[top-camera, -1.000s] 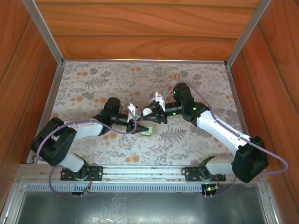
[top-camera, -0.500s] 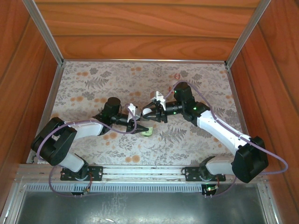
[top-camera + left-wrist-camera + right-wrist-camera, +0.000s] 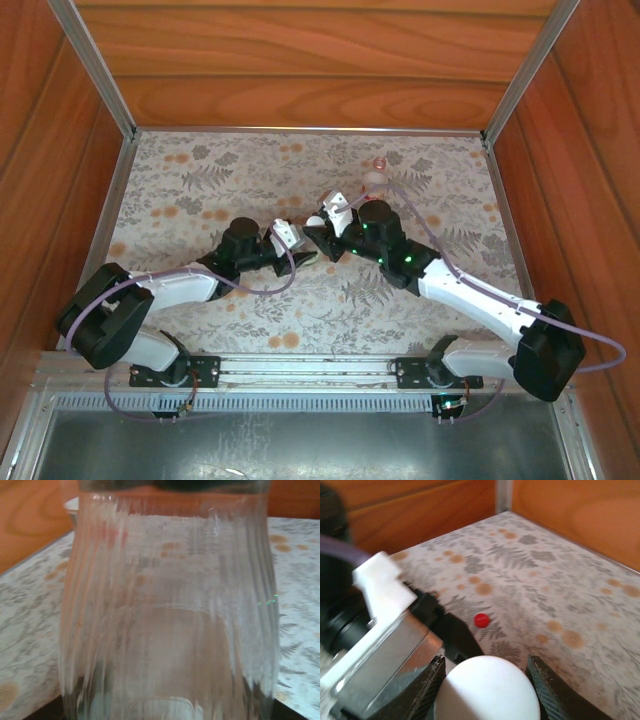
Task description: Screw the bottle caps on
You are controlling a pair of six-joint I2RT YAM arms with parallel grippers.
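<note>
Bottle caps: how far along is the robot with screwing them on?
Done: no cap looks finished yet. In hand: the left tool grips a clear bottle while the right tool pinches the white cap, apparently at its mouth. Left: the red cap lies loose on the table, and the other bottle stands apart at the far side.

Reference: the table, covered in a grey fern and orange flower print.

- Wood-panel walls enclose it: back wall along its far edge, left wall and right wall along its sides.
- Aluminium posts rise from its far corners.
- An aluminium rail borders its near edge.
- A grey metal sheet lies just beyond that rail.
</note>
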